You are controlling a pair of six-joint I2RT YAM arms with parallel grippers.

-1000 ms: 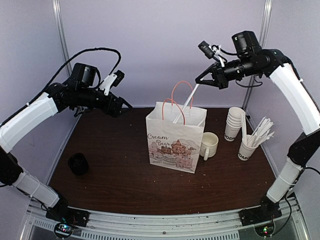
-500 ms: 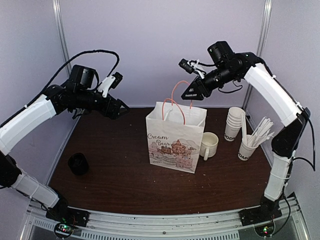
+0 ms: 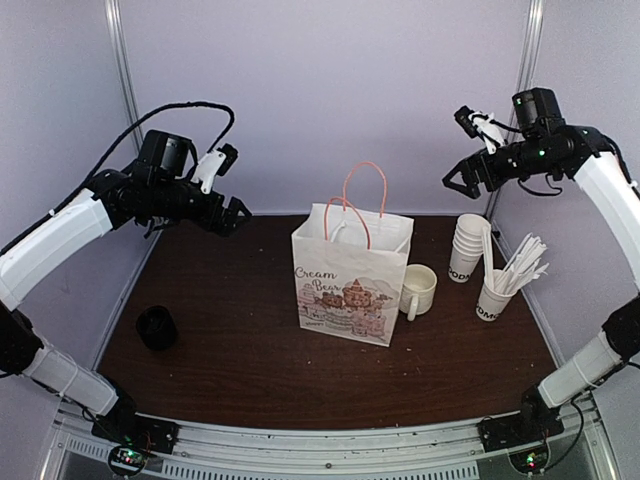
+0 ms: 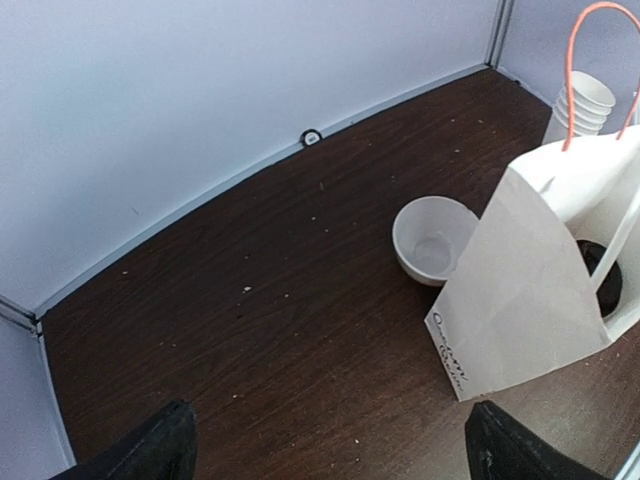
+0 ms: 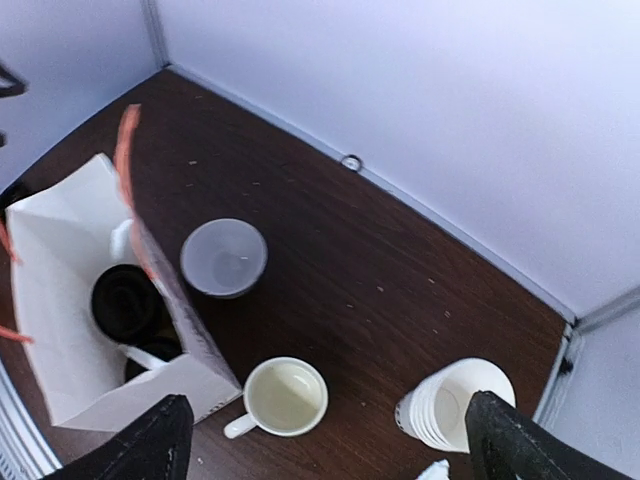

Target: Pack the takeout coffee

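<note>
Takeout coffee (image 5: pixel 124 300) sits inside the paper bag (image 3: pixel 350 290) at mid-frame of the overhead view. The right wrist view looks down the bag's open mouth onto two black lids side by side, so both cups look packed. A second ago the right claw (image 3: pixel 455 185) pinched a white straw above the bag. It then dipped to the bag's mouth, and now it has drawn back to the upper right, jaws spread with nothing between them. The straw (image 4: pixel 618 250) leans inside the bag. The left claw (image 3: pixel 240 216) hangs at upper left, also spread and empty. I judge the packing nearly or fully finished.

Count:
- one bag, holding two lidded cups and two straws
- one handled mug (image 3: pixel 418 290) just right of the bag
- one bowl (image 5: pixel 223 257) behind the bag
- one stack of empty paper cups (image 3: pixel 466 245)
- one cup of spare straws (image 3: pixel 493 300)
- one dark round item (image 3: pixel 156 327) at lower left, too small to identify
</note>
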